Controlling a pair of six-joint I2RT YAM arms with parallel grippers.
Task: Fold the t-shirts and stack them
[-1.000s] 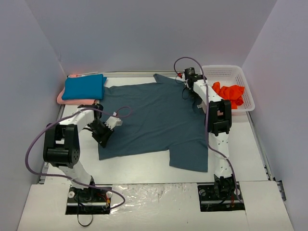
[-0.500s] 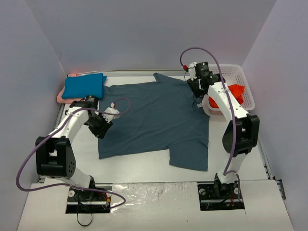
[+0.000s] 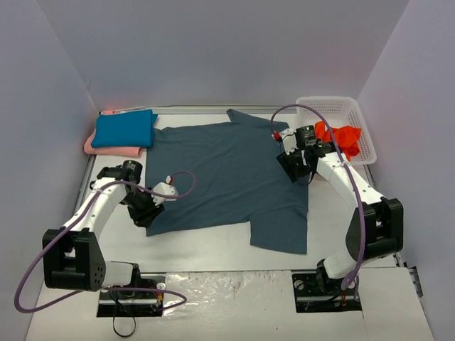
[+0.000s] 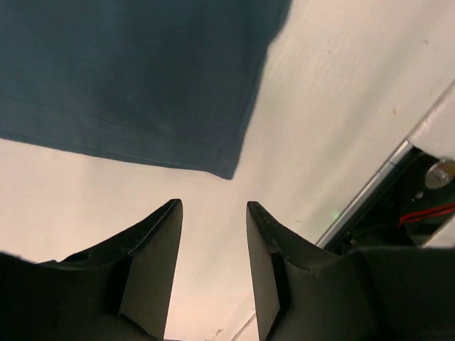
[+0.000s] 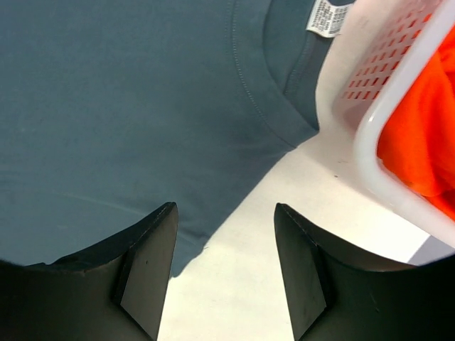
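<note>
Two claws, both with jaws apart and empty. From above, I see the slate shirt flat on the table, its long axis running from the left claw, at a hem corner, to the right claw, at the collar edge. Each arm is nearest its own end. Left wrist: the stitched hem corner lies just ahead of my fingers, soft matte knit. Right wrist: the ribbed collar is ahead, with the lattice basket holding the orange shirt to the right.

I hold my left gripper low, jaws parted, empty; my right gripper gapes too. My left arm and right arm reach forward, elbows bent.
</note>
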